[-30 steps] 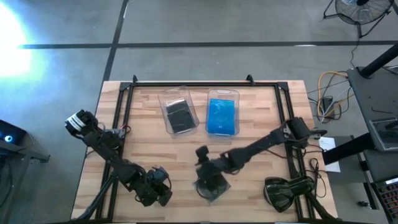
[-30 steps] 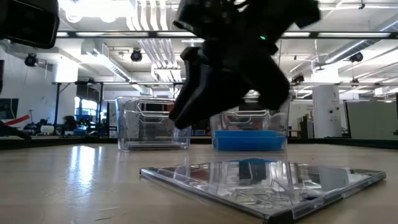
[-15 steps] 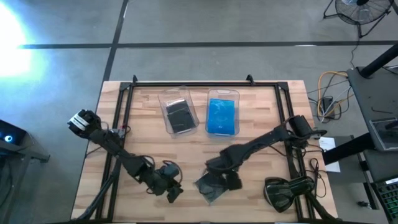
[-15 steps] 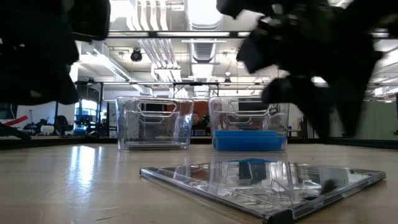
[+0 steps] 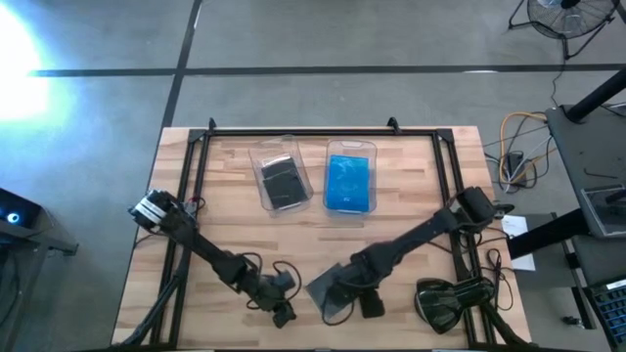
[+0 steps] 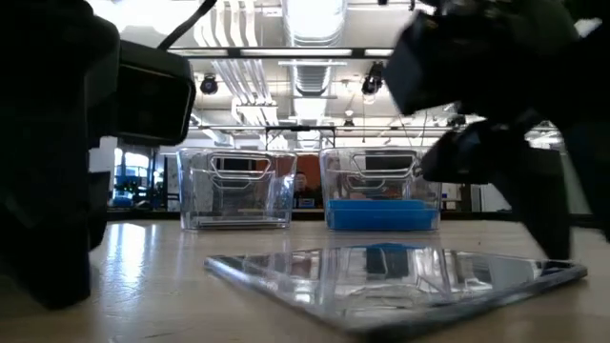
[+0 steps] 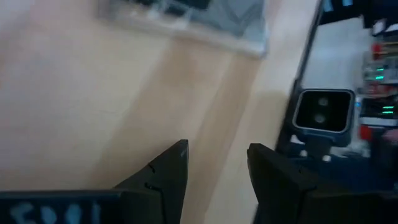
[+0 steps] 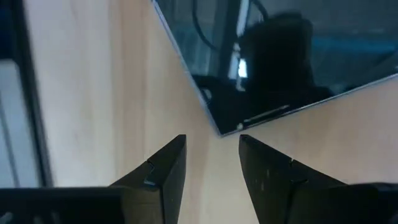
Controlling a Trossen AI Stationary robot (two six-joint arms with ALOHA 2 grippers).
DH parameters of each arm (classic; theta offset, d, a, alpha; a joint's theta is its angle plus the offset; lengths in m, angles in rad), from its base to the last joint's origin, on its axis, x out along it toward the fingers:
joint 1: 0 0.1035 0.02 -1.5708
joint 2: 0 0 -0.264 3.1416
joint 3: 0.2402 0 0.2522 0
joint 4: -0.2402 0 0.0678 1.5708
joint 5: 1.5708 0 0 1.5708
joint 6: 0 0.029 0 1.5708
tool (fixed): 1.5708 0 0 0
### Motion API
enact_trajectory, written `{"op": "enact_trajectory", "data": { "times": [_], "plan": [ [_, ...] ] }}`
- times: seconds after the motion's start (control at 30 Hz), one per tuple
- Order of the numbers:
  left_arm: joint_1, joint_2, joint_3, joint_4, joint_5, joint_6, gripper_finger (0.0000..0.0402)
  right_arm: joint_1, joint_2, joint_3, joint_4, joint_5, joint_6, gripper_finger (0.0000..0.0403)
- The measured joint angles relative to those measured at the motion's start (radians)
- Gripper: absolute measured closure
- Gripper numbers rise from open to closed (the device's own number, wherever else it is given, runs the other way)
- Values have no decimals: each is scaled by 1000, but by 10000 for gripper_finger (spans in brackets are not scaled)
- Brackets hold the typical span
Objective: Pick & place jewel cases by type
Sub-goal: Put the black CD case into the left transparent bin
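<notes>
One dark grey jewel case (image 5: pixel 331 290) lies flat on the table near its near edge, also in the low view (image 6: pixel 400 286). My right gripper (image 5: pixel 368 305) is open, low at the case's right near corner; that corner (image 8: pixel 221 129) lies just ahead of the gap between its fingers (image 8: pixel 211 146). My left gripper (image 5: pixel 285 313) is open, low over the table to the left of the case (image 7: pixel 186 18), apart from it. Other dark cases lie in the left clear bin (image 5: pixel 282 181). Blue cases lie in the right clear bin (image 5: pixel 349 182).
The two clear bins (image 6: pixel 235 189) (image 6: pixel 381 191) stand side by side at the table's far middle. A bulky black curved device (image 5: pixel 452 301) sits at the near right corner. A black frame (image 5: pixel 186 186) runs along the table's sides. Bare wood lies between bins and case.
My right gripper has come off from above the case, moving toward the table's right and near edge and down to the case's corner. My left gripper has travelled toward the right along the near edge, closing in on the case.
</notes>
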Motion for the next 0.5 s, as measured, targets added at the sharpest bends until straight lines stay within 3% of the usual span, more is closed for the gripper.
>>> {"op": "enact_trajectory", "data": {
  "times": [0.33, 0.5],
  "plan": [
    [22, 64, 15, 51, -1, -18, 255, -45, 13, 10, 240, 3, 133, 262],
    [47, 53, 14, 22, 15, -99, 255, -60, 13, 13, 192, -1, 293, 262]
  ]
}}
